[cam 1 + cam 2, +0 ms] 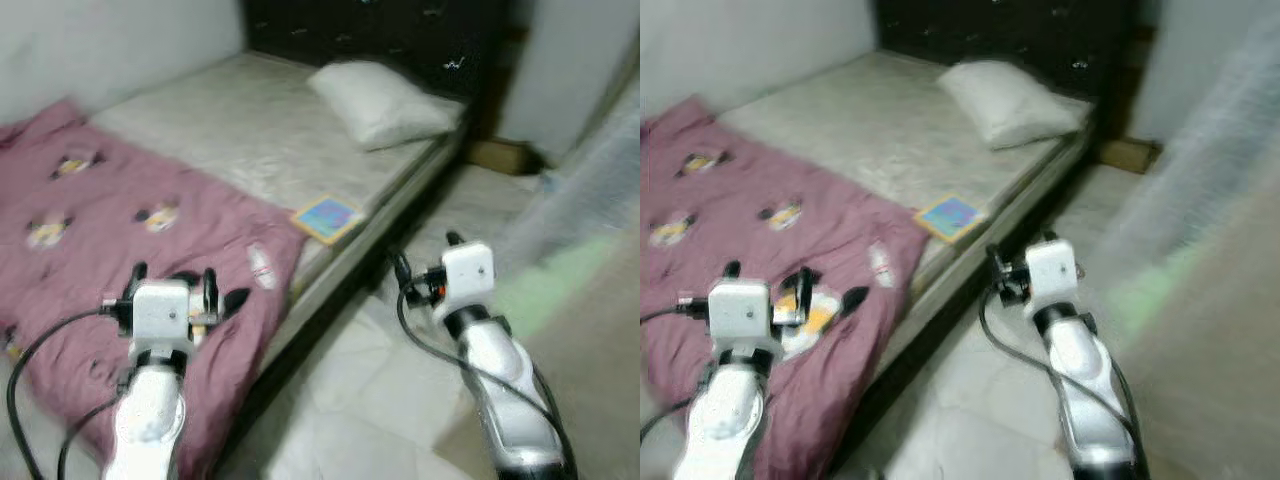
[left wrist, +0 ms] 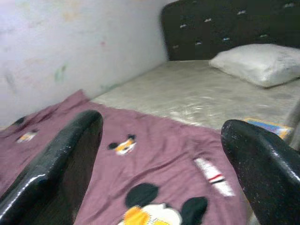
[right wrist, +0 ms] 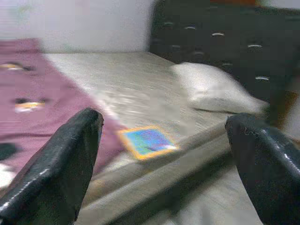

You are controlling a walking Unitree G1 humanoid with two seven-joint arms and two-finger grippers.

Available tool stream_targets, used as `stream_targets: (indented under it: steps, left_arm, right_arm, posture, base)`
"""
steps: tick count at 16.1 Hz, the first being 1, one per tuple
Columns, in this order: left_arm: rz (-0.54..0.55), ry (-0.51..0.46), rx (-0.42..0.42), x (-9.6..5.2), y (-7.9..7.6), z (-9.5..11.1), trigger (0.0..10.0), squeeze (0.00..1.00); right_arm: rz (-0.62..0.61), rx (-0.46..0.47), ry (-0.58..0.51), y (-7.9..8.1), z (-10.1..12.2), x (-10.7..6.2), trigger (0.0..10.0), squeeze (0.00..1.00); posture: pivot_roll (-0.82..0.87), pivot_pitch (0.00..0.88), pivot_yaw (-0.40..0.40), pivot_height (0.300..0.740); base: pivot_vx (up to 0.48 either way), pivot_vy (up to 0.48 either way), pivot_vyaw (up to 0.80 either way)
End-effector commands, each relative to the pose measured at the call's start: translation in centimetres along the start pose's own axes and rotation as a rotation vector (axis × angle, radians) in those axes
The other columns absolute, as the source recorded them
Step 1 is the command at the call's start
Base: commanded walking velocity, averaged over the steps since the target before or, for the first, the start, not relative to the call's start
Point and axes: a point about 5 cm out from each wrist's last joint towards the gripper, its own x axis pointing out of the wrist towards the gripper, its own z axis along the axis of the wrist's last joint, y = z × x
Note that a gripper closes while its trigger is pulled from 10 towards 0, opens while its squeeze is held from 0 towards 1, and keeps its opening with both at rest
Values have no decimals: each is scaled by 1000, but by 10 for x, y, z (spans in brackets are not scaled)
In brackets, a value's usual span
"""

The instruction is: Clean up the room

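Bed (image 1: 250, 130) holds one pillow (image 1: 380, 102), one blanket (image 1: 130, 240), one book (image 1: 327, 217); both tools spread, empty.

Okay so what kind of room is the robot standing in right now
Most likely a bedroom: a bed with a dark tufted headboard, a white pillow on the bare mattress, and a pink cartoon-print blanket spread over the near end.

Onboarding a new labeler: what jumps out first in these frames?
The mauve cartoon-print blanket spread over the near part of the bed, with the open left gripper above it. Past it lies bare mattress, a white pillow by the dark headboard, and a bright blue-and-yellow book at the bed's edge, ahead of the open right gripper.
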Motion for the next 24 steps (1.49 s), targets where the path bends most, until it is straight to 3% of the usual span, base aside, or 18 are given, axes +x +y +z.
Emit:
stream_targets:
  steps: [1,19,24]
  left_arm:
    - [1,10,3,0,1,-1,10000,0]
    - [-25,9,-5,0,-4,-1,10000,0]
    - [-48,-5,-23,-1,-6,1,10000,0]
  right_arm:
    - [17,16,-12,2,4,0,10000,0]
    - [45,16,-17,2,5,3,10000,0]
    - [33,27,-20,0,6,3,10000,0]
  posture:
    - [-46,13,5,740]
    - [-45,9,-6,740]
    - [-46,6,-5,740]
  base:
    - [0,0,800]
    - [0,0,796]
    - [0,0,0]
